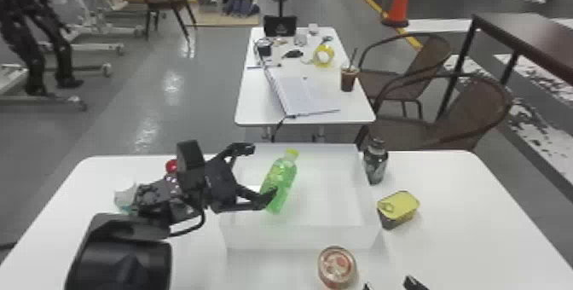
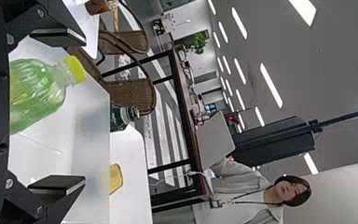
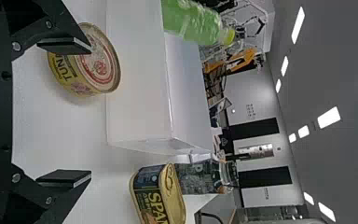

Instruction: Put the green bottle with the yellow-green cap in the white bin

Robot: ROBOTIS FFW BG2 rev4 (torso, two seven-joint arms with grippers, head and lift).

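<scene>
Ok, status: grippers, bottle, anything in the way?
Left gripper open around green bottle. Bottle tilted, inside white bin. Right gripper open near tuna can. Nothing obviously blocking.

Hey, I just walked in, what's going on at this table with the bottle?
A robot is putting a green bottle into a white bin. The bottle is inside the bin's walls, tilted, with the open fingers of the left gripper on either side of it. I can't tell whether its base rests fully on the bin floor. The right gripper is open and empty, near the round can outside the bin.
</scene>
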